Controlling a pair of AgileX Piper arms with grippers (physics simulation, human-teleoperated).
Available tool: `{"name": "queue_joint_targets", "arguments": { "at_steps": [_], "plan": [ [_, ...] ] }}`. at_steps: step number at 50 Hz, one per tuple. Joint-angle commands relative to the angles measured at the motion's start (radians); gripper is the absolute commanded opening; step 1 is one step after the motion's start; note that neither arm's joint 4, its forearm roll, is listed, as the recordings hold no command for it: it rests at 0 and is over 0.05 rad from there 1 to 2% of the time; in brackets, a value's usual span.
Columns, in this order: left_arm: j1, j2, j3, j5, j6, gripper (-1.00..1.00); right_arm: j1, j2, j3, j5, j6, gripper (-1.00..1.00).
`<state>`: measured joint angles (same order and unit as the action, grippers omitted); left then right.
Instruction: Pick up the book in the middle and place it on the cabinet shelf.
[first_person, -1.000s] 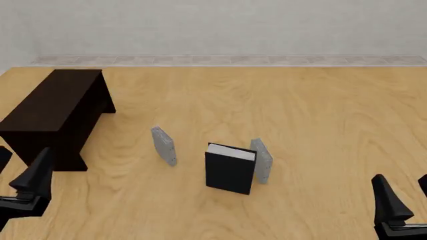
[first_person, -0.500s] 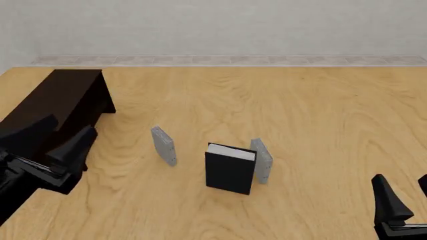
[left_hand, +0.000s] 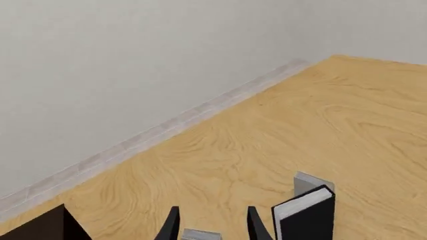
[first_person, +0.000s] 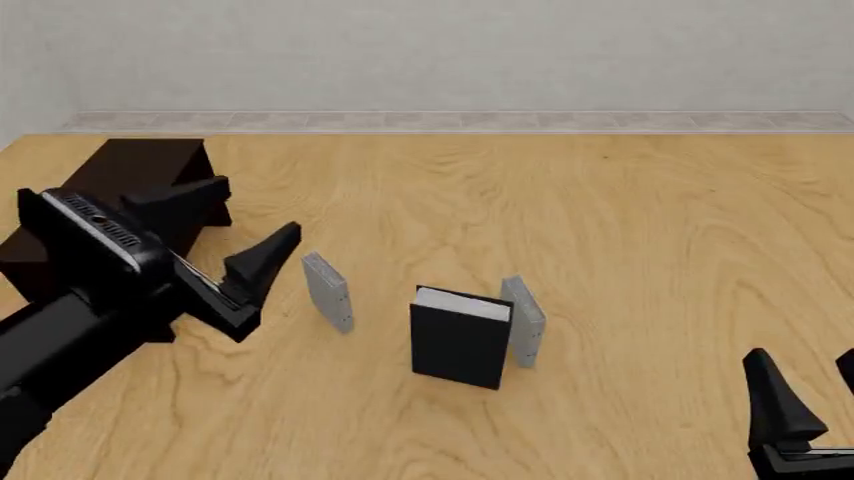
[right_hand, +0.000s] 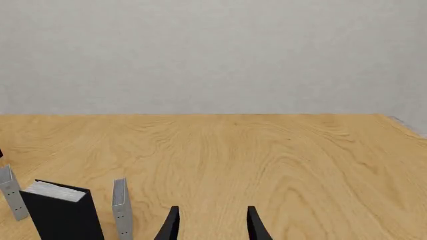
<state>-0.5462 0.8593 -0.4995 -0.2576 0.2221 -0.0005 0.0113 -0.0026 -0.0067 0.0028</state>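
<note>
A: Book (first_person: 461, 338) status: upright mid-bench, black cover toward the front cam, white page edge on top. One grey slab (first_person: 523, 320) sits just beside it on the right, nearly touching. Another grey slab (first_person: 327, 291) stands apart on the left.

B: Which arm are you using?

A: Left. I'd call this the approach step, nothing grasped. Left gripper (first_person: 227, 240) hangs above the bench between the cabinet shelf (first_person: 107, 215) and the left slab, fingers spread, empty. Wrist cam shows the left slab between the fingertips and the book (left_hand: 303, 215) off to one side.

B: So you're lined up on the wrong thing.

A: Looks that way. Next I need to carry the fingers past that slab and centre them over the book's top edge, then come down. Tight on the right side, so the far finger has to slot between book and slab without tipping either.

B: Right arm?

A: Right gripper (right_hand: 210, 222) parked at the near right, fingers apart, holding nothing. Its cam sees the book (right_hand: 61, 210) flanked by both slabs.

B: Cabinet top?

A: Flat, dark, at far left.
</note>
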Motion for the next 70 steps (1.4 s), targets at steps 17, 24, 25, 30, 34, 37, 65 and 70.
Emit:
{"name": "queue_joint_targets", "arguments": {
  "at_steps": [17, 24, 25, 30, 34, 37, 65, 70],
  "plan": [
    [-0.176, 0.321, -0.276, 0.135, 0.289, 1.00, 0.000, 0.000, 0.000, 0.000, 0.000, 1.00],
    [-0.222, 0.412, -0.380, 0.232, 0.349, 1.00, 0.000, 0.000, 0.000, 0.000, 0.000, 1.00],
    [-0.232, 0.433, -0.399, 0.266, 0.360, 1.00, 0.000, 0.000, 0.000, 0.000, 0.000, 1.00],
    [-0.254, 0.462, -0.437, 0.337, 0.389, 1.00, 0.000, 0.000, 0.000, 0.000, 0.000, 1.00],
    [-0.266, 0.516, -0.527, 0.421, 0.456, 1.00, 0.000, 0.000, 0.000, 0.000, 0.000, 1.00],
    [-0.267, 0.557, -0.572, 0.477, 0.463, 1.00, 0.000, 0.000, 0.000, 0.000, 0.000, 1.00],
    [-0.269, 0.807, -0.883, 0.887, 0.572, 1.00, 0.000, 0.000, 0.000, 0.000, 0.000, 1.00],
    [-0.272, 0.830, -0.901, 0.918, 0.575, 1.00, 0.000, 0.000, 0.000, 0.000, 0.000, 1.00]
  ]
}}
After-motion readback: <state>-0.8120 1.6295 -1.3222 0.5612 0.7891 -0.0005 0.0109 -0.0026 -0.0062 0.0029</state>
